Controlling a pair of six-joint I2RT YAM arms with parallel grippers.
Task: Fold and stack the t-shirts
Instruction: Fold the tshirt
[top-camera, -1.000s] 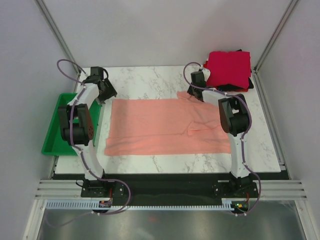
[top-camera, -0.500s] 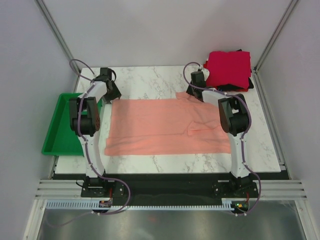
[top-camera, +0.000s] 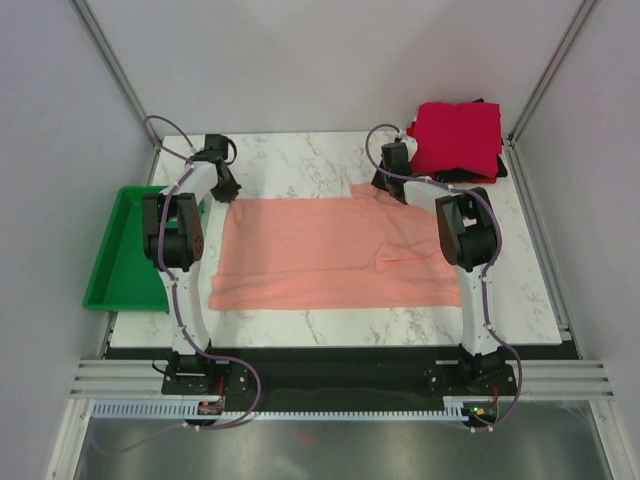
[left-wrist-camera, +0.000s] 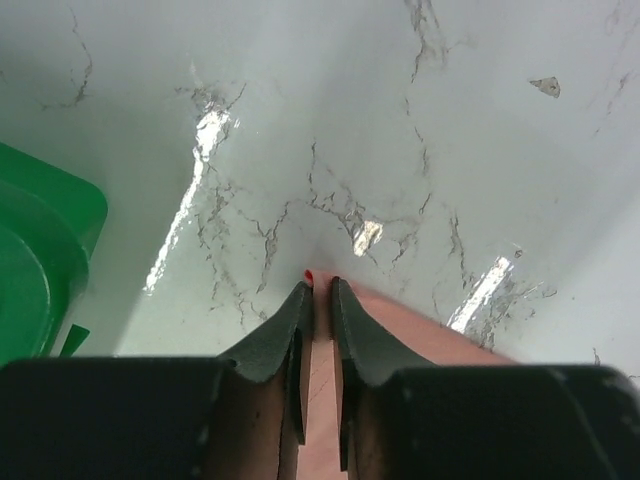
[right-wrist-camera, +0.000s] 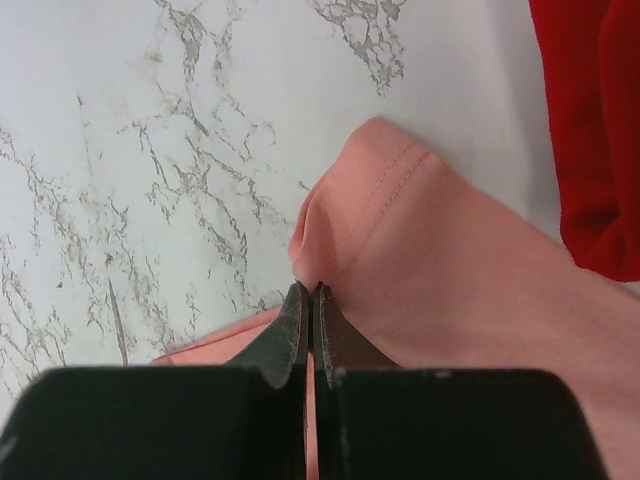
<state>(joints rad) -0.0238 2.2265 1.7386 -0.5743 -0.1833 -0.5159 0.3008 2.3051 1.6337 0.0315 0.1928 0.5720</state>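
— Two-point check: gripping what, and where?
— Pinching salmon-pink t-shirt at far left corner with left fingers, nearly closed on cloth; pinching raised fold at far right edge with right fingers, fully closed.
— Lying where?
— Lying spread out on worktop, between green tray and folded t-shirts stacked at far right corner.
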